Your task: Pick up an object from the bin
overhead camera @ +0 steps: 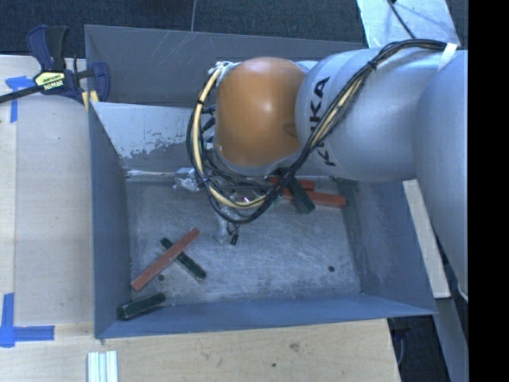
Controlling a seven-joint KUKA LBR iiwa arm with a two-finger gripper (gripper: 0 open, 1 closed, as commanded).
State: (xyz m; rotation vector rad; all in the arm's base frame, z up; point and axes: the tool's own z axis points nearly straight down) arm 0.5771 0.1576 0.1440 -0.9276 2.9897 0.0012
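Orange wrist cover (258, 110) sat highest, ringed by yellow and black cables (208, 189), and hid most of the gripper (231, 232). Just a dark tip of it poked out below the cables, low over the bin floor (302, 253). Could not tell how far open the gripper was, or whether it had hold of anything.

Nearest thing was 1 flat brown stick (151, 273), left of the gripper and toward the viewer. It was near the gripper but apart from it, lying slantwise with its upper end pointing at the gripper. 1 dark green stick (191, 267) crossed it, the 2 touching in an X. 1 dark marker-like thing (141, 306) lay farther from the gripper in the same direction, past the crossed pair.

Right of the gripper, partly under the arm (382, 118), lay 2 red-orange sticks (324, 200) with 1 dark piece (303, 204) touching them. Left of and behind the gripper sat 1 small silvery thing (186, 181), kind unclear.
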